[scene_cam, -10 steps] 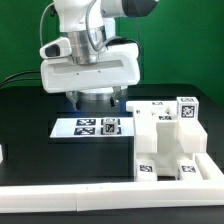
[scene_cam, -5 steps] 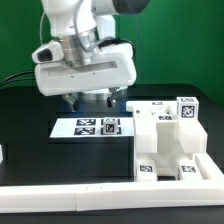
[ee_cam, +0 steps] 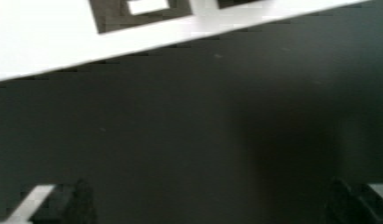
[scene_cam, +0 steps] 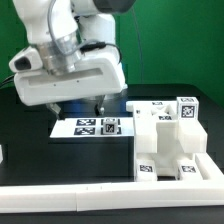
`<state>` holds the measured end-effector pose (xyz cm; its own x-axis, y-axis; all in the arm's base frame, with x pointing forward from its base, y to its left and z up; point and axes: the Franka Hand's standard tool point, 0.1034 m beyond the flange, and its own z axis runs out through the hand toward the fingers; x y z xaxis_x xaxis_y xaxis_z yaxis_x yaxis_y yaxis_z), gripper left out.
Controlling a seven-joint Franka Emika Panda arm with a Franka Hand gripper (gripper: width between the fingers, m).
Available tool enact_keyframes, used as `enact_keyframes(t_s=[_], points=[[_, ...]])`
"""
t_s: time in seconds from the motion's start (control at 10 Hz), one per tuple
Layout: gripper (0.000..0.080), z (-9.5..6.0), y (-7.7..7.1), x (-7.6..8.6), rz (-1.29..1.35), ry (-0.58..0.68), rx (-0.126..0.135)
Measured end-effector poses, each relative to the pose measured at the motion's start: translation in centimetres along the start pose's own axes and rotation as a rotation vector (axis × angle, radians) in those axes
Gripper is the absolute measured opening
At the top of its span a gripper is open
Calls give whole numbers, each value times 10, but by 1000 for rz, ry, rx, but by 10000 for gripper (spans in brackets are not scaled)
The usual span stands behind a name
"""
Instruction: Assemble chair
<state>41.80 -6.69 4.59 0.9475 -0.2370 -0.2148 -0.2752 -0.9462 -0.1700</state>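
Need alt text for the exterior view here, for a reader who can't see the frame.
A white robot arm hangs over a black table, its tool low behind the marker board and holding nothing visible. At the exterior view's right, white chair parts with marker tags stand grouped, and a white rail runs along the near edge.

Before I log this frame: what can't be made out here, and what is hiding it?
- Tool: the wrist view's edge cuts its fingers; in the exterior view both fingers show below the hand.
- Marker board: its far edge is mostly clear in the exterior view; the wrist view shows one blurred corner.
- White chair parts: the tag patterns are too small to read.
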Motion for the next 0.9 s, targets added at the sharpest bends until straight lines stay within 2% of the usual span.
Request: enact_keyframes(t_s=[0.1, 0.2, 0.3, 0.5, 0.6, 0.8, 0.9], points=[[649, 8, 7, -5, 1, 6, -5], [649, 18, 10, -19, 8, 4, -16], [649, 25, 7, -35, 1, 1, -26], [649, 23, 5, -57, -13, 29, -41], [649, 20, 5, -61, -15, 44, -41], [649, 21, 6, -67, -43, 90, -76], [649, 21, 1, -65, -58, 105, -83]])
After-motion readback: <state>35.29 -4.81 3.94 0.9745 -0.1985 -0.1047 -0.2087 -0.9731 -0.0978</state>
